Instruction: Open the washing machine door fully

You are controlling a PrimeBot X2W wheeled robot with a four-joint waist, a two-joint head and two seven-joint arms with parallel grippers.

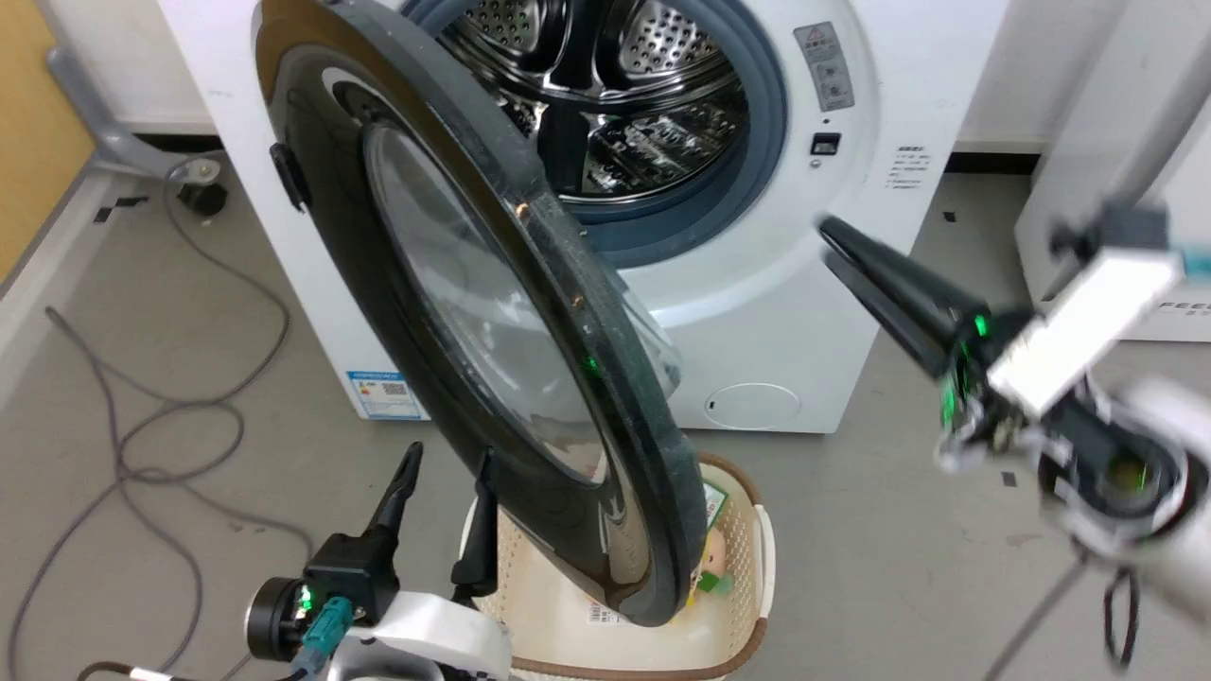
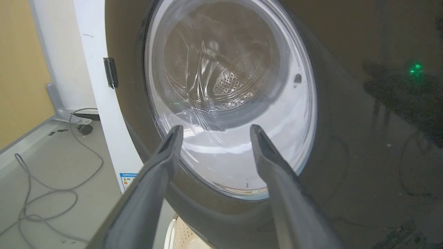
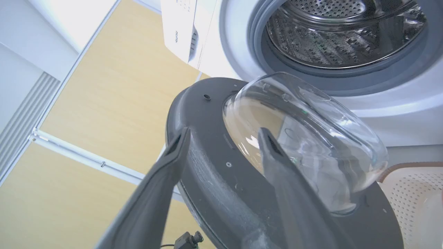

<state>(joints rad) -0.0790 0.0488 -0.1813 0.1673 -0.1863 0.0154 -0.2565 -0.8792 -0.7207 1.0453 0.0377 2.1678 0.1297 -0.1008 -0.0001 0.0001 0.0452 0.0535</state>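
Note:
The white washing machine [image 1: 804, 322] stands with its steel drum [image 1: 615, 85] exposed. The glossy black washing machine door [image 1: 322, 218], hinged on the left, is swung out about halfway toward me, edge-on. My left gripper [image 1: 449, 473] is open at the lower left, just in front of the door's outer face [image 2: 346, 138], with nothing between its fingers. My right gripper [image 1: 828, 244], blurred, hangs to the right of the door and apart from it. In the right wrist view that gripper [image 3: 224, 133] is open, facing the door's inner side [image 3: 207, 138] and its bulging glass bowl [image 3: 311, 131].
A cream perforated laundry basket [image 1: 747, 530] with items inside sits on the floor under the door's lower edge. Grey cables [image 1: 170, 416] loop over the floor at the left. A second white appliance [image 1: 1088, 189] stands at the right, a grey caster base [image 1: 123, 142] at the back left.

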